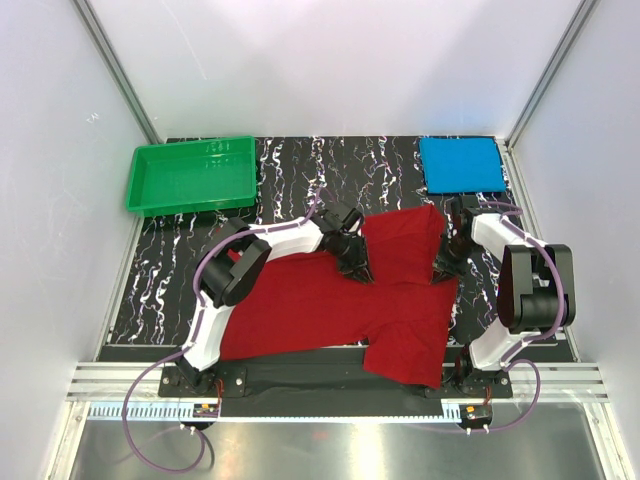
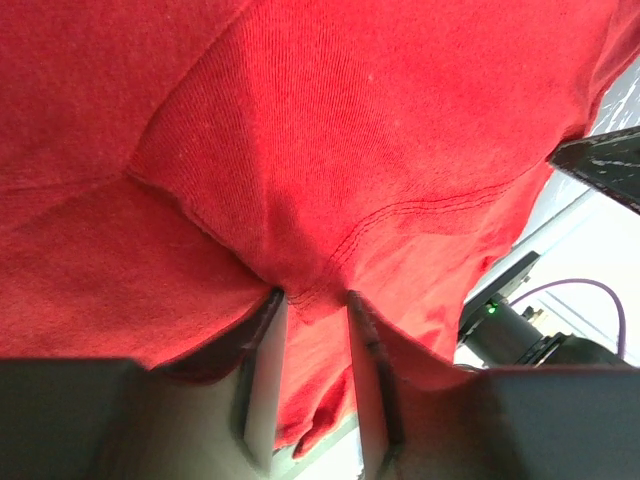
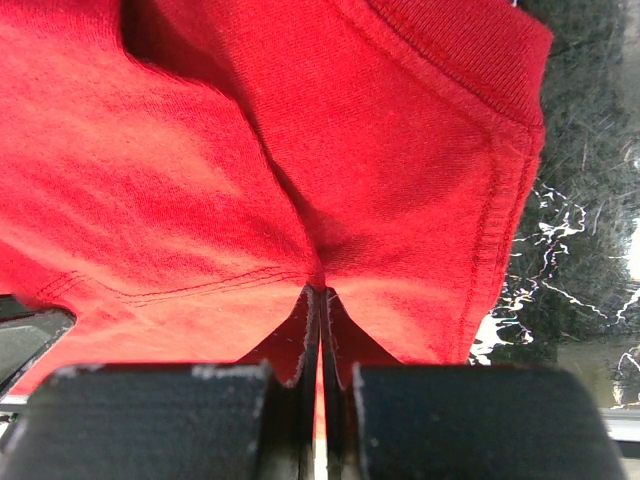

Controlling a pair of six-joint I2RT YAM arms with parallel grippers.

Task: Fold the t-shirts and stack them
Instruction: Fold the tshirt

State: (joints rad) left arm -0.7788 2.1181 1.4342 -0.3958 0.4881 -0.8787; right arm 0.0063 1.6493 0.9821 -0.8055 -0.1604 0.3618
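Observation:
The deep red t-shirt (image 1: 330, 305) lies spread on the black marbled table, its upper right part folded over. My left gripper (image 1: 352, 262) is at the left edge of that fold. In the left wrist view (image 2: 312, 295) its jaws stand a little apart with red cloth (image 2: 330, 150) bunched and puckered between them. My right gripper (image 1: 446, 262) is at the fold's right edge, shut tight on the shirt's hem (image 3: 320, 290), with red cloth (image 3: 200, 180) filling the right wrist view. A flat blue plastic tray (image 1: 460, 164) lies at the back right.
A green plastic tray (image 1: 190, 176) stands at the back left. White walls close in on the sides and back. The black marbled table (image 1: 160, 290) shows left of the shirt, and a metal rail (image 1: 330, 385) runs along the near edge.

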